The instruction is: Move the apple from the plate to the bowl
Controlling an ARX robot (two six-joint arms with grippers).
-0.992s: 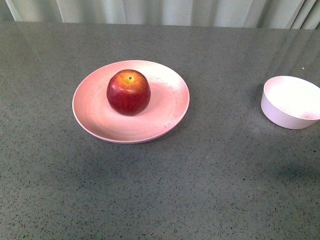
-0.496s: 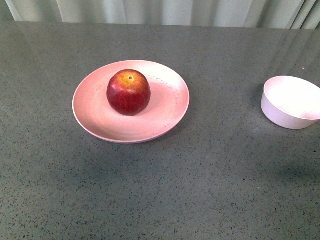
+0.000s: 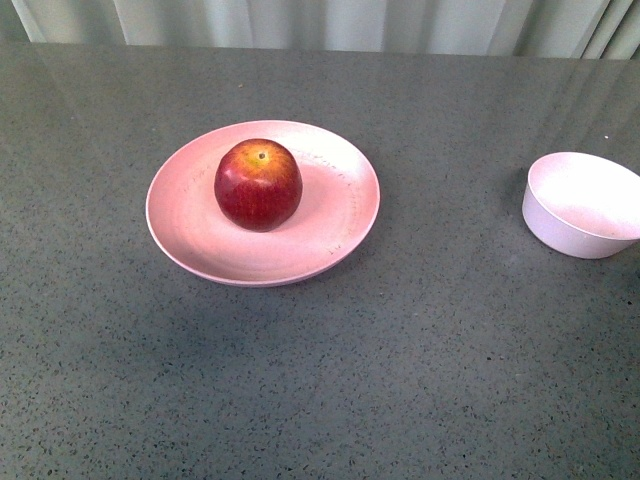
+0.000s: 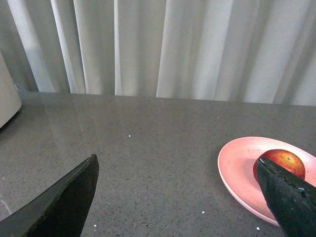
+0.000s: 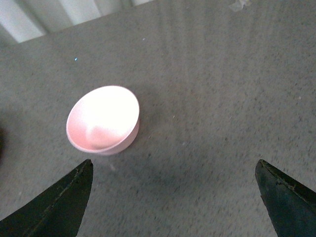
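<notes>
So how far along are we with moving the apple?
Nothing done yet: the apple sits on the pink plate and the bowl is empty. In hand: the left gripper and right gripper are open, holding nothing. Left: grasp the apple, carry it over, release it in the bowl.

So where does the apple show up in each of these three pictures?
Front view: apple on the pink plate, left of centre.
Left wrist view: on the same plate, partly behind a finger of the left gripper.
Right wrist view: not in it; only the bowl shows.
Shared landmark: the grey speckled table, in all three.
</notes>
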